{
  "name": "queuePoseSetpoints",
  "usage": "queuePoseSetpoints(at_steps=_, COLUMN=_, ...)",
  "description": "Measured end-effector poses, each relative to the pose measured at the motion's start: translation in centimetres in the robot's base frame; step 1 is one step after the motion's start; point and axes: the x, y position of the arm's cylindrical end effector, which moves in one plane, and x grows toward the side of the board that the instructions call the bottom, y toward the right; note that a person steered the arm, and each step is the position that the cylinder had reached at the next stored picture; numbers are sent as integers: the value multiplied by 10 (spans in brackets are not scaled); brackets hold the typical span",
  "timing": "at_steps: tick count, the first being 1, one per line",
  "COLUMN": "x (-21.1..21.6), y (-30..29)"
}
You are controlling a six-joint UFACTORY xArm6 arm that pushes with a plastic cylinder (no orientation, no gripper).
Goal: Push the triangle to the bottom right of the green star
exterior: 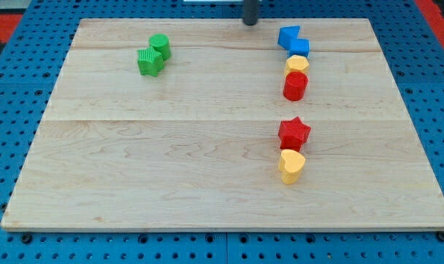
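A pale wooden board (207, 147) of joined planks lies on a blue perforated base (9, 95); a strip of red shows at the view's top corners. The arm carries no pincer, only a straight dark rod; my tip (249, 23) sits at the board's top edge, a little right of centre, touching no block and just left of the blue blocks.

Near the top-left corner a green star block (150, 61) rests with a green cylinder block (160, 45) touching it on its upper right side.

Toward the top-right corner a column runs downward: a blue block of angular outline (288, 36), possibly the triangle though its shape cannot be confirmed; a blue cube-like block (299, 48) touching it on the lower right; a yellow block (296, 64) directly beneath, shape unclear; a red cylinder block (296, 86) below that, touching the yellow one.

Lower on the right half, apart from that column, a red star block (293, 133) sits with a yellow heart-shaped block (291, 166) touching it underneath.

The angular blue block is well apart from the green star, far to its right.
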Motion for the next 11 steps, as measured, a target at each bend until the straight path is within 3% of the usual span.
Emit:
queuePoseSetpoints(at_steps=1, x=2, y=62)
queuePoseSetpoints(at_steps=3, x=49, y=62)
queuePoseSetpoints(at_steps=4, x=66, y=29)
queuePoseSetpoints(at_steps=5, x=52, y=-13)
queuePoseSetpoints(at_steps=6, x=43, y=-17)
queuePoseSetpoints(at_steps=7, x=72, y=-57)
queuePoseSetpoints(at_steps=8, x=47, y=-80)
queuePoseSetpoints(at_steps=9, x=60, y=-94)
queuePoseSetpoints(at_steps=11, x=129, y=-110)
